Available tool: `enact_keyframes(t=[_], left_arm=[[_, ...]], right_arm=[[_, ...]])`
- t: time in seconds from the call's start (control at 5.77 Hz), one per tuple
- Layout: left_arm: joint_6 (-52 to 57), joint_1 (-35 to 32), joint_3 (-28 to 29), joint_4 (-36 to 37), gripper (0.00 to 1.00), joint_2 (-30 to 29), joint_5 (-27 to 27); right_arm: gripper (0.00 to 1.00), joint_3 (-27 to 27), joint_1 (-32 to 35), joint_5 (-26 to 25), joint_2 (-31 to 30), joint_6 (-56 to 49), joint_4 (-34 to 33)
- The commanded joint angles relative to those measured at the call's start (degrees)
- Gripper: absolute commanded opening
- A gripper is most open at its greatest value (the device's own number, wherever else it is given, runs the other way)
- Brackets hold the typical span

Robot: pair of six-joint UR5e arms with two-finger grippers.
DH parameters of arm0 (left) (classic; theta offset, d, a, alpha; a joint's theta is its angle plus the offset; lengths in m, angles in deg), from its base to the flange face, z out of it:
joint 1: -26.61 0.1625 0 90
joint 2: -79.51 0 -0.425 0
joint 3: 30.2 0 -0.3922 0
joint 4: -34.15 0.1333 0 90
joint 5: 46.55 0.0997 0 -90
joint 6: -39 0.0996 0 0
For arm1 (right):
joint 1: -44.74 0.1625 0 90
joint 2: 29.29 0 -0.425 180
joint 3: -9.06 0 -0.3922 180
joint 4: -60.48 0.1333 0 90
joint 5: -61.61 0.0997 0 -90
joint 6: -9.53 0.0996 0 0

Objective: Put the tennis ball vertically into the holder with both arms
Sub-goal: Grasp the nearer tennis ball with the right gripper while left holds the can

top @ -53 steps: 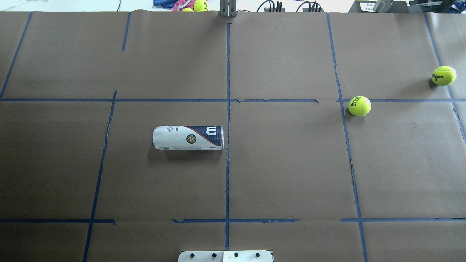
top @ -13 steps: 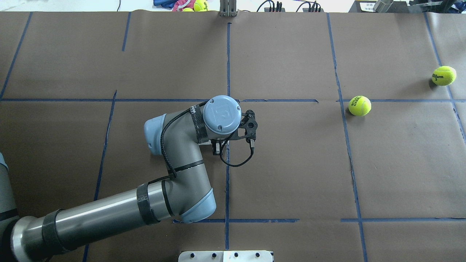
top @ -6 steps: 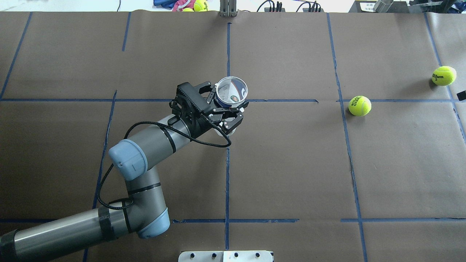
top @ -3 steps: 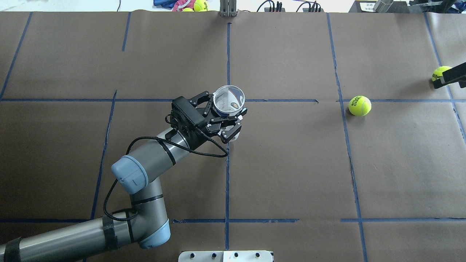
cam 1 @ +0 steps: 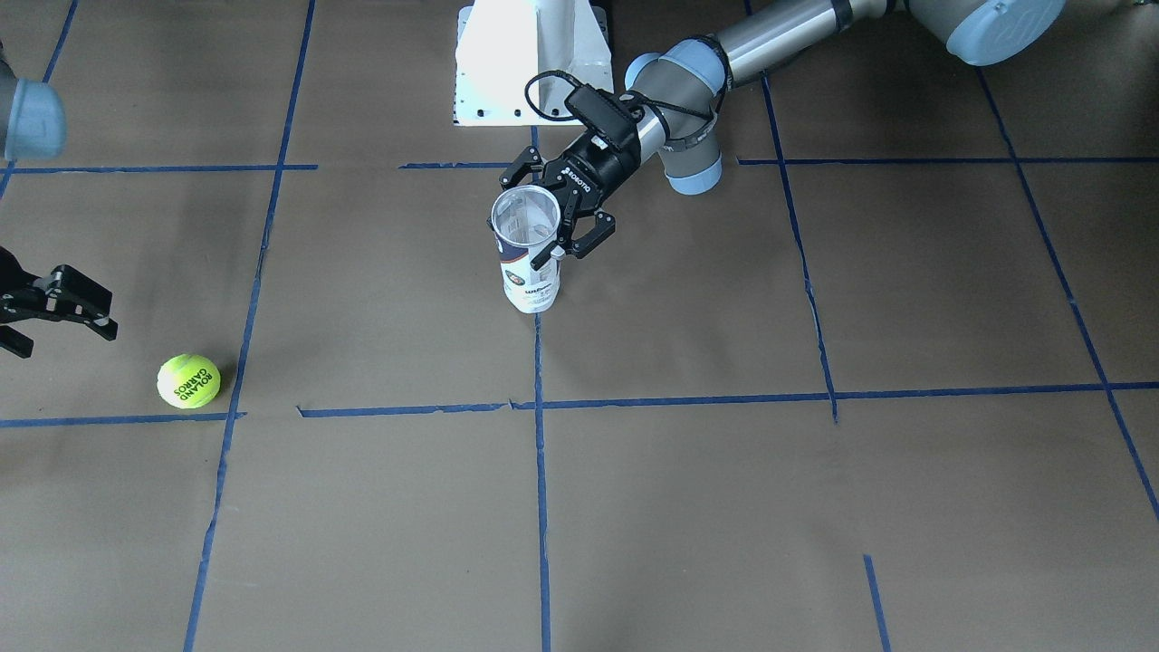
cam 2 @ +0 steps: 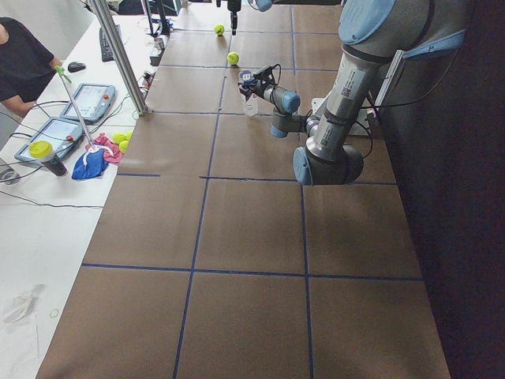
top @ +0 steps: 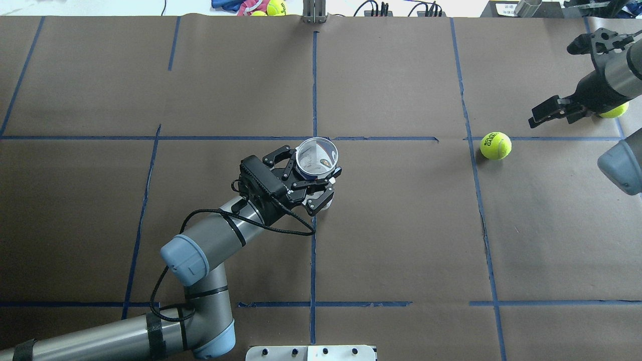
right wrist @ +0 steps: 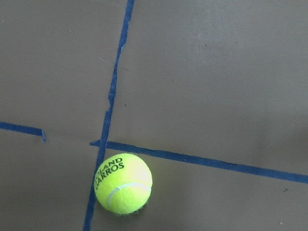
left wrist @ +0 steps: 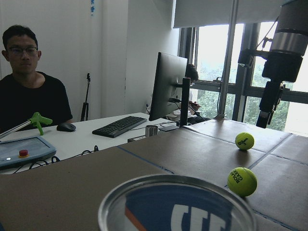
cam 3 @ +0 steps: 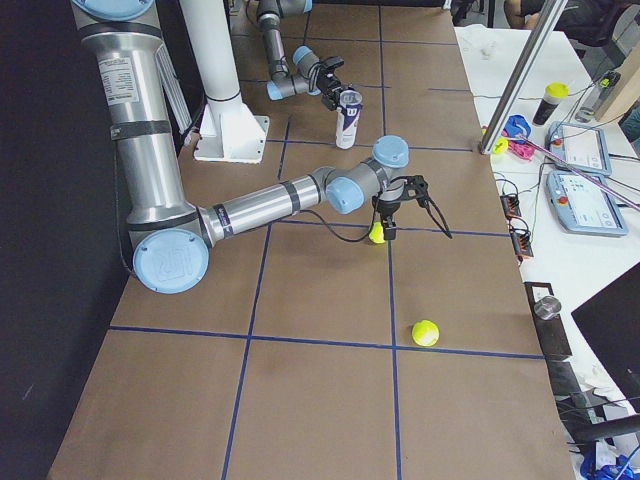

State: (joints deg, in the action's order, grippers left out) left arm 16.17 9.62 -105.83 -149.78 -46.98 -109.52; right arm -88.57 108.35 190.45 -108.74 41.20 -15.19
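Left end effector [top: 310, 174] pinches the can [cam 1: 531, 274] just below its rim, upright and mouth up, mid-worktop [top: 401, 230]. Right end effector [top: 550, 85] hangs spread wide near the tennis ball [top: 495, 146], which lies on the worktop well apart from the can.

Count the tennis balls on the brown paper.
2. One tennis ball lies by a blue tape crossing, right of the can. The other ball is farther right, partly hidden under the right arm. More balls lie off the paper's far edge.
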Motion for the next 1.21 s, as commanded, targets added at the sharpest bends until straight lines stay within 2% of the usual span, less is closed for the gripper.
enact_keyframes(t=[0.0,0.52,1.04], left_arm=[[-0.02,0.56,1.00,-0.82,0.75,0.01,0.83],[-0.02,0.83,1.01,-0.82,0.76,0.01,0.83],[-0.02,0.91,0.92,-0.82,0.78,0.01,0.83]], right_arm=[[0.99,4.35,-2.25,-1.39,3.14,0.24,-0.01],[0.99,7.54,-8.84,-5.60,6.24,2.43,-0.01],[0.99,9.64,-11.13,-9.11,7.20,2.26,-0.01]])
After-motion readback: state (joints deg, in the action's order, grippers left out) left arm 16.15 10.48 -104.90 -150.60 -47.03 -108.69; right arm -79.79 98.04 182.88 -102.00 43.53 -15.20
